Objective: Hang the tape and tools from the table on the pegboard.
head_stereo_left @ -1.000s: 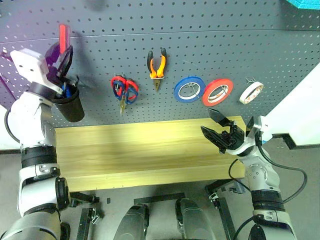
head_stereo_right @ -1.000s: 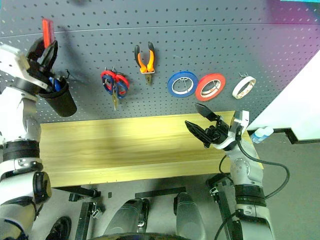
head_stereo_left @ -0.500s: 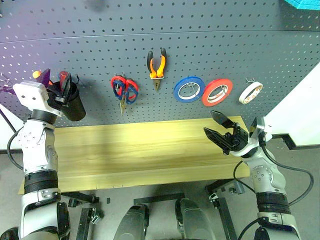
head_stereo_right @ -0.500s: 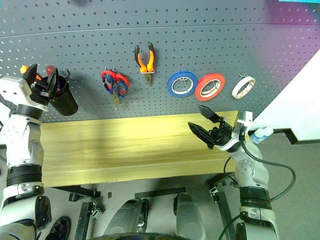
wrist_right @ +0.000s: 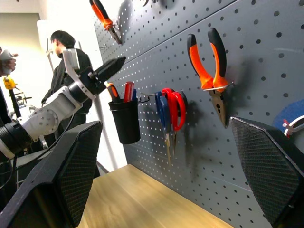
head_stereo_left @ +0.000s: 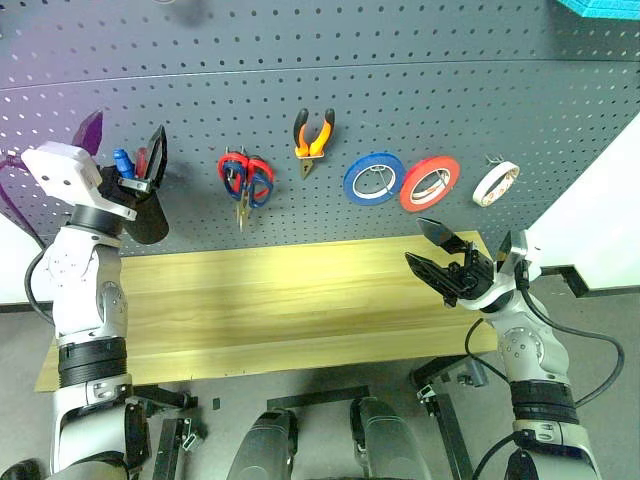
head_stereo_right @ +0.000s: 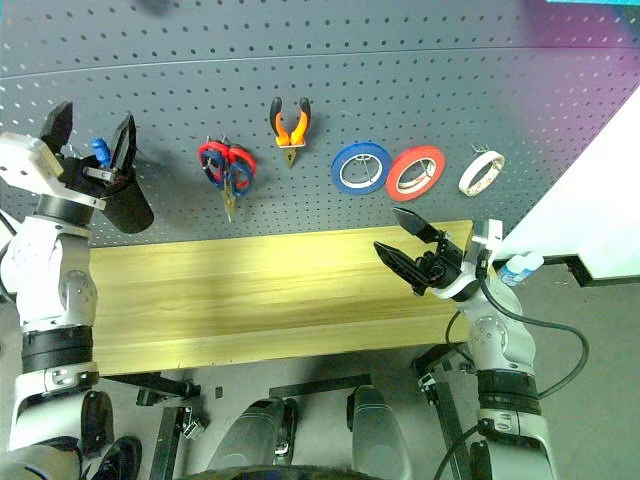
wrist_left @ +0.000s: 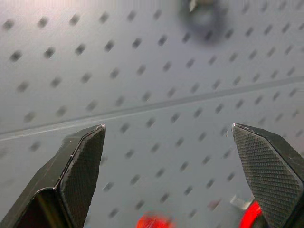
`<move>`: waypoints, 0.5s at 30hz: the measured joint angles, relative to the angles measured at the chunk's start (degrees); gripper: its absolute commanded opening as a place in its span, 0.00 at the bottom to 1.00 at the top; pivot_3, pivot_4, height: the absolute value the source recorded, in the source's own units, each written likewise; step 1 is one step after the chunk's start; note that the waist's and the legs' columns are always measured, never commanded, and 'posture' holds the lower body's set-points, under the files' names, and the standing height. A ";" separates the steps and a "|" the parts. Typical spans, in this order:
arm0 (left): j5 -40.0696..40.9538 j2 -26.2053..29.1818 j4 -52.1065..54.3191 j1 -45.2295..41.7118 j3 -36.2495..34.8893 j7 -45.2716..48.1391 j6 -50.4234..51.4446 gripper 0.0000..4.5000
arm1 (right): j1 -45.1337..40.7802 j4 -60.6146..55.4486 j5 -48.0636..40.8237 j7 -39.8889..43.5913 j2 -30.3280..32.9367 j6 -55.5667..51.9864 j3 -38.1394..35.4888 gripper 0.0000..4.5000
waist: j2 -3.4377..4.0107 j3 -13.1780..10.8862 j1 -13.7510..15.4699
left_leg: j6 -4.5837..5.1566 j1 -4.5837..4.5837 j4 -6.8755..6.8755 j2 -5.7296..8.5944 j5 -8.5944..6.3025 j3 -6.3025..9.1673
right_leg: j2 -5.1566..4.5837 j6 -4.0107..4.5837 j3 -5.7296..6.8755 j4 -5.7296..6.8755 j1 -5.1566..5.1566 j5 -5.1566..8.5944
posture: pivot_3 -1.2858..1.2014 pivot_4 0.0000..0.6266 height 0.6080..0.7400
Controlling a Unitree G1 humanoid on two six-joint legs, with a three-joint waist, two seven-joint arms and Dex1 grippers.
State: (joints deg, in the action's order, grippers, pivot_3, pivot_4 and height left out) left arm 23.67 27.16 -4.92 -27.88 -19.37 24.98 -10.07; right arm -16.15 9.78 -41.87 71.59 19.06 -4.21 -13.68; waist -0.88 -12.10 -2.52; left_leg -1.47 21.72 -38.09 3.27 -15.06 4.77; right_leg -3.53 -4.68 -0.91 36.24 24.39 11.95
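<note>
Left eye view: the left pincer [head_stereo_left: 125,160] has let go of the red-handled screwdriver [head_stereo_left: 141,160], now in the black cup [head_stereo_left: 146,215] on the pegboard [head_stereo_left: 400,90], and stands wide. The surface [head_stereo_left: 270,300] lies bare; pliers [head_stereo_left: 312,135] and tape [head_stereo_left: 497,183] hang.

Right wrist view: the right pincer [wrist_right: 166,171] gapes wide, empty, with open room above the wood.
</note>
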 measured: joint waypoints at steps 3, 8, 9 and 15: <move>0.86 -2.82 5.61 0.28 3.75 -0.19 4.34 0.99 | -1.56 1.72 0.32 -1.37 -1.72 1.85 -0.16 1.00 | -0.02 0.01 -0.02 | 0.00 -0.19 0.00 -0.02 0.00 -0.07 | 0.04 -0.01 -0.08 0.00 -0.19 -0.01 | 0.49 0.19 1.00; 0.62 -4.87 12.15 6.58 8.58 0.39 9.29 0.99 | -3.28 5.21 3.71 -7.91 -6.31 9.18 -1.40 1.00 | -0.03 0.08 -0.33 | 0.00 -0.34 0.10 -0.22 0.00 -0.20 | 0.30 0.03 -0.30 0.01 -0.19 -0.04 | 0.49 0.18 1.00; 0.13 -4.89 12.13 8.30 9.18 0.49 9.75 0.99 | -3.28 6.08 4.89 -9.38 -7.12 10.91 -1.49 1.00 | -0.03 0.09 -0.29 | 0.00 -0.33 0.11 -0.24 0.00 -0.20 | 0.33 0.06 -0.30 0.01 -0.16 -0.06 | 0.49 0.17 1.00; -1.92 -5.63 12.10 17.23 9.83 2.17 9.14 0.99 | -1.90 9.05 12.18 -20.39 -10.66 18.28 -1.75 1.00 | -0.03 0.51 -0.01 | 0.00 -0.31 0.09 -0.24 0.00 -0.29 | 0.33 0.13 -0.38 -0.03 -0.14 -0.10 | 0.49 0.15 1.00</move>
State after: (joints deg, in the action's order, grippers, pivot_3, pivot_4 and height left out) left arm 21.75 21.52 7.18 -10.65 -9.53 27.15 -0.92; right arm -18.06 18.83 -29.69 51.20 8.40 14.07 -15.43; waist -0.91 -11.59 -2.53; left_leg -1.48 21.40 -37.99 3.03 -15.06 4.48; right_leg -3.20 -4.56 -1.29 36.21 24.25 11.85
